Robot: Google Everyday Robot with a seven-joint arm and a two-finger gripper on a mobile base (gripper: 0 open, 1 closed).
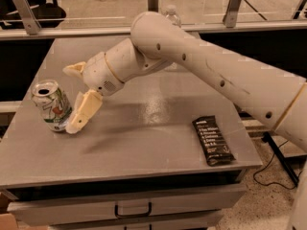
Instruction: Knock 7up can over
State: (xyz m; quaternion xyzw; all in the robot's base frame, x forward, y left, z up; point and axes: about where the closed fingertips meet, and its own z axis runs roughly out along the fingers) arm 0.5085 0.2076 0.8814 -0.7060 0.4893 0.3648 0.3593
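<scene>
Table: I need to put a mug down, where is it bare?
Bare: the front strip of the table between the can and the snack bar, and the near-left corner. Crowded: the left side, where the open hand is at the can, with the arm reaching across the back.

Shiny metal, matt plastic
Glossy aluminium 7up can just beside the matt cream plastic gripper; smooth grey tabletop, dull sheen.

We find the gripper just right of the 7up can, on the left of the tabletop. One of its fingers hides the can's lower right edge. The arm covers most of a clear bottle and is cut off at the right edge. Print on the dark packet is unreadable.
</scene>
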